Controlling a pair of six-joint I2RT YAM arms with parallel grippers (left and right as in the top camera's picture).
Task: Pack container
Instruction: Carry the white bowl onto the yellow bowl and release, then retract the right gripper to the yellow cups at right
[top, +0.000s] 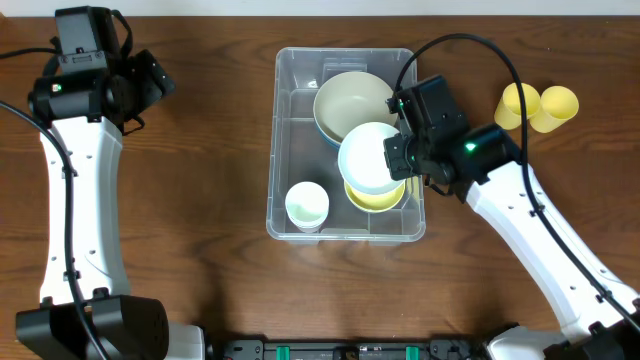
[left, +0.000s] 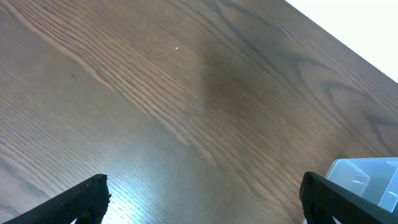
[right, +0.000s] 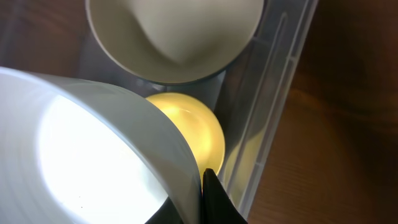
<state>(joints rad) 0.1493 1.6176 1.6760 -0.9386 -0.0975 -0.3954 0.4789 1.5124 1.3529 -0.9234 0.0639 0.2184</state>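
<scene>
The clear plastic container (top: 290, 90) sits mid-table. Inside it are a large cream bowl (top: 345, 100) at the back, a yellow bowl (top: 372, 198) at the front right and a small white cup (top: 307, 206) at the front left. My right gripper (top: 396, 152) is shut on the rim of a white bowl (top: 368, 158), held just above the yellow bowl (right: 193, 127). The right wrist view shows the white bowl (right: 81, 155) pinched at its rim (right: 200, 193), with the cream bowl (right: 174, 34) behind. My left gripper (left: 202, 202) is open and empty over bare table at the far left.
Two yellow cups (top: 537, 105) lie on the table to the right of the container. The container's corner (left: 367, 177) shows at the right edge of the left wrist view. The left arm (top: 80, 160) stands along the table's left side.
</scene>
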